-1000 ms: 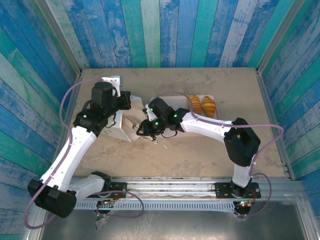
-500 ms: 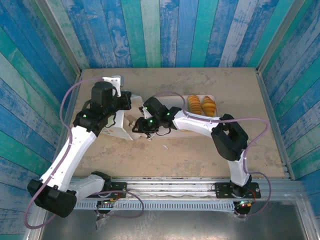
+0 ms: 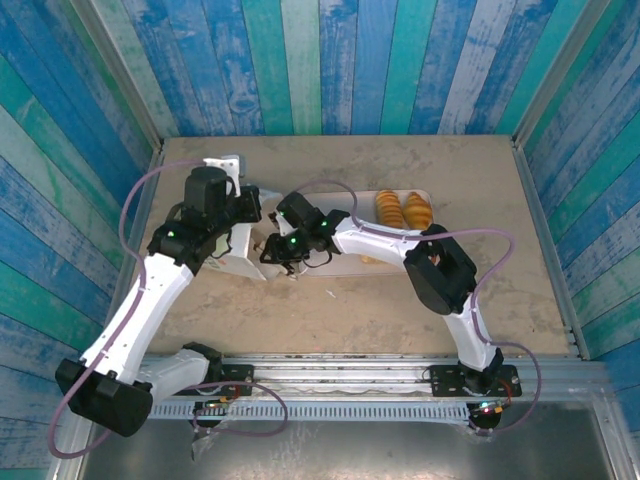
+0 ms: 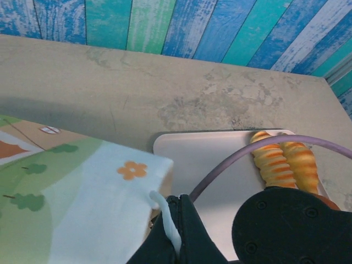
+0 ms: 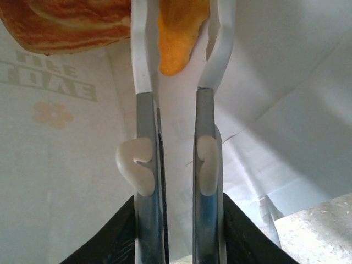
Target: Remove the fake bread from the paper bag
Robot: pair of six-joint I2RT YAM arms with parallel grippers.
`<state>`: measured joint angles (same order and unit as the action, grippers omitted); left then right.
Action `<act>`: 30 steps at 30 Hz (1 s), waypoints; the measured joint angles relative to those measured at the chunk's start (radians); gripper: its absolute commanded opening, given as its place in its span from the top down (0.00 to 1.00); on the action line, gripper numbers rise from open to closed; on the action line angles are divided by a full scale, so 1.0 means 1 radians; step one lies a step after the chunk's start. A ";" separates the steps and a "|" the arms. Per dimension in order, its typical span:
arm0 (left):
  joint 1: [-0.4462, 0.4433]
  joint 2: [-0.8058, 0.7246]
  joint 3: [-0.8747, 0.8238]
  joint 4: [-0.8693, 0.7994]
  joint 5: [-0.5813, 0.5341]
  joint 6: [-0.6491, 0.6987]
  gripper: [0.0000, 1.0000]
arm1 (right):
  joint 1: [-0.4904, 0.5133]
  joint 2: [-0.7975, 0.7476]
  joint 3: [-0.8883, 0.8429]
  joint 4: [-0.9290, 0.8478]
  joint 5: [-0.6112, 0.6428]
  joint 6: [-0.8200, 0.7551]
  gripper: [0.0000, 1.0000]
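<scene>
Inside, the right gripper [image 5: 177, 69] has its fingers a narrow gap apart, pressed onto an orange pastry [image 5: 179, 30] lodged between the tips. Just left of those tips lies a brown ridged croissant [image 5: 66, 25], and the white walls of the paper bag [image 5: 66, 176] surround the fingers. The left gripper [image 4: 177, 239] is clamped on the bag's white cord handle [image 4: 164, 217]. Beyond it and to its right, a pale tray [image 4: 209, 159] carries two croissants [image 4: 272, 165] side by side.
</scene>
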<state>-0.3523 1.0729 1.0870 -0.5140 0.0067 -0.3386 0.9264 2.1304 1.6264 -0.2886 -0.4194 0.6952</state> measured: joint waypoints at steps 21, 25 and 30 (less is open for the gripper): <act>0.000 -0.066 -0.055 0.019 -0.124 -0.055 1.00 | 0.053 -0.194 -0.008 -0.327 0.327 -0.253 0.65; 0.000 -0.066 -0.064 0.031 -0.116 -0.060 1.00 | 0.056 -0.156 0.017 -0.374 0.340 -0.286 0.62; 0.000 -0.066 -0.079 0.035 -0.107 -0.063 1.00 | 0.058 -0.137 0.027 -0.404 0.337 -0.320 0.57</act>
<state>-0.3523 1.0069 1.0084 -0.4786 -0.1001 -0.4011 0.9844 1.9938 1.6535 -0.6922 -0.0822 0.3752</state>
